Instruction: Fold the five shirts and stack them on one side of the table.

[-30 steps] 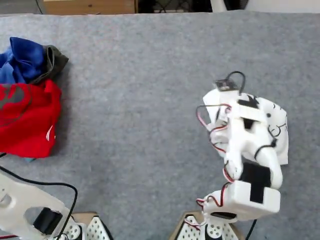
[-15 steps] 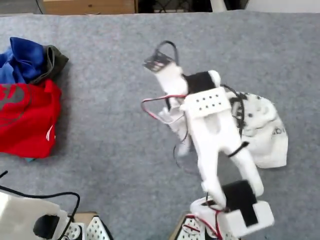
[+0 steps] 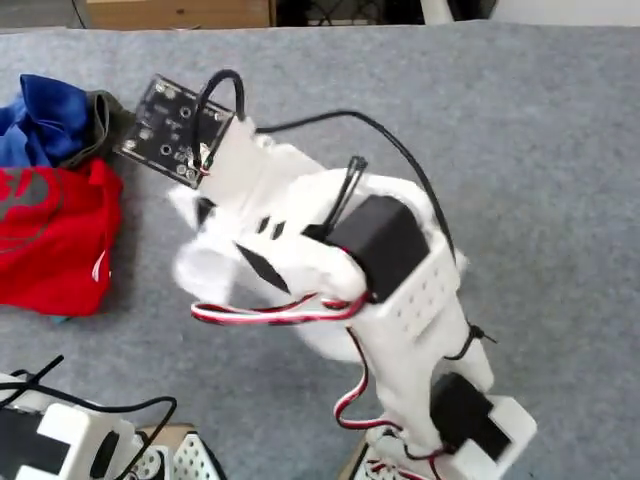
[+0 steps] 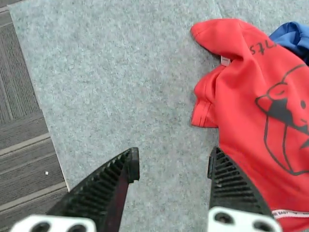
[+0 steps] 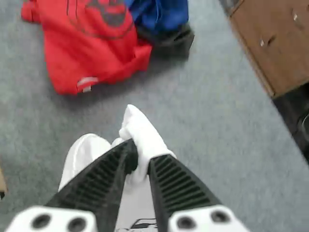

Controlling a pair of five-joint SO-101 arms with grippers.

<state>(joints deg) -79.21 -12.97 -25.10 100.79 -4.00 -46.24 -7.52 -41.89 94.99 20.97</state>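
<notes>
My right pincer (image 5: 141, 154) clamps the white shirt (image 5: 137, 126), presumably for spreading out and folding, with the red shirt (image 5: 91, 48) to the left; my left pincer (image 4: 171, 162) stands apart.

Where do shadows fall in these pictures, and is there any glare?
High view: even light, a thin shadow beside the red shirt on the mat. Right wrist view: a darker shadow beside that shirt; the white shirt in the right end effector is bright, without glare. Left wrist view: flat light, no glare.

Non-task surroundings
Grey felt table cover (image 3: 560, 120); brown wooden board (image 3: 180, 12) at 11 o'clock beyond its far edge; ribbed grey floor (image 4: 21, 121) bordering it.
</notes>
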